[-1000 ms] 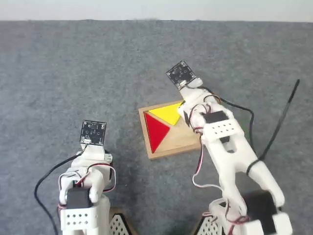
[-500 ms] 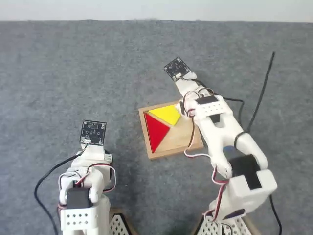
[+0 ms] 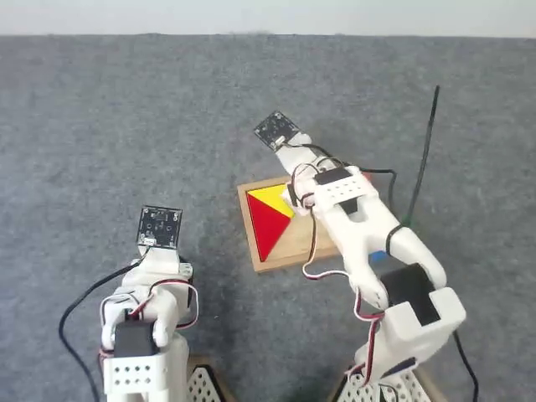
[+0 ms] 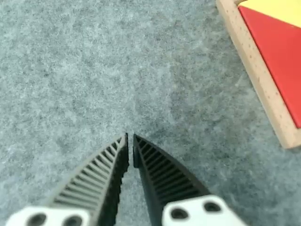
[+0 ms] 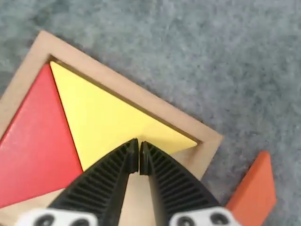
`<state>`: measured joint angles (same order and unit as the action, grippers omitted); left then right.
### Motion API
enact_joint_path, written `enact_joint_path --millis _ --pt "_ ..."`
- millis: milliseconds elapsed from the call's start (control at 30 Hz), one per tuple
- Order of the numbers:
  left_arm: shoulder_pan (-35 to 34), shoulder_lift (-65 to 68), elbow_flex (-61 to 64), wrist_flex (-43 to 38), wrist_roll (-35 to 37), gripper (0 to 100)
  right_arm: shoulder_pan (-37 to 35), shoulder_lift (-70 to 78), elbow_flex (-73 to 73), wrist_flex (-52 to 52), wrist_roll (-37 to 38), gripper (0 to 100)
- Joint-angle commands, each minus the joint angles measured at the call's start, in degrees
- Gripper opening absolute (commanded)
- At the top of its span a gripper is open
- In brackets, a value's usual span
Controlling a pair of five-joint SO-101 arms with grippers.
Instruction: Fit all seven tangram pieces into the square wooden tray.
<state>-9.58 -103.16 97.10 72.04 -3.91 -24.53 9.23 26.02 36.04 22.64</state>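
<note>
Holding triangles (image 5: 61, 129), seemingly flush — tray (image 5: 117, 87)

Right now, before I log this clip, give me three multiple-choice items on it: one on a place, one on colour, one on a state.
1. Relative to the wooden tray, the orange piece lies:
A. inside it
B. outside it, on the grey mat
C. upright on its rim

2. Seen in the tray are:
A. a red triangle and a yellow triangle
B. a blue and a green triangle
C. two orange triangles

3. The right end effector is:
A. wide open
B. shut on the orange piece
C. shut, empty, over the yellow triangle

Answers:
1 B, it rests on the mat past the tray's corner.
2 A, both wrist views show those colours.
3 C, its fingers meet with nothing between them.
</note>
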Motion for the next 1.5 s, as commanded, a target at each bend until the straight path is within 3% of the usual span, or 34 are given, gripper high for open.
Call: enact_joint_path --millis 0,500,733,967,1133,1467 --pt "0.3 -1.0 -0.6 0.2 -0.1 2 2.0 -5.8 -2.8 2.7 -0.7 1.3" --pt "0.3 -1.0 -0.6 0.2 -0.1 2 15.0 -23.9 1.2 13.2 -0.3 1.7" --pt "0.3 -1.0 -0.6 0.2 -0.1 2 15.5 -13.9 -3.2 14.4 2.1 1.8" --pt "0.3 -1.0 -0.6 0.2 -0.1 2 15.3 1.0 -12.0 14.8 1.6 16.6" --pt "0.3 -1.0 -0.6 0.2 -0.1 2 16.0 5.5 -14.0 11.7 -2.6 10.5" --pt "0.3 -1.0 -0.6 0.2 -0.1 2 18.2 8.7 -14.1 8.0 -2.8 10.6"
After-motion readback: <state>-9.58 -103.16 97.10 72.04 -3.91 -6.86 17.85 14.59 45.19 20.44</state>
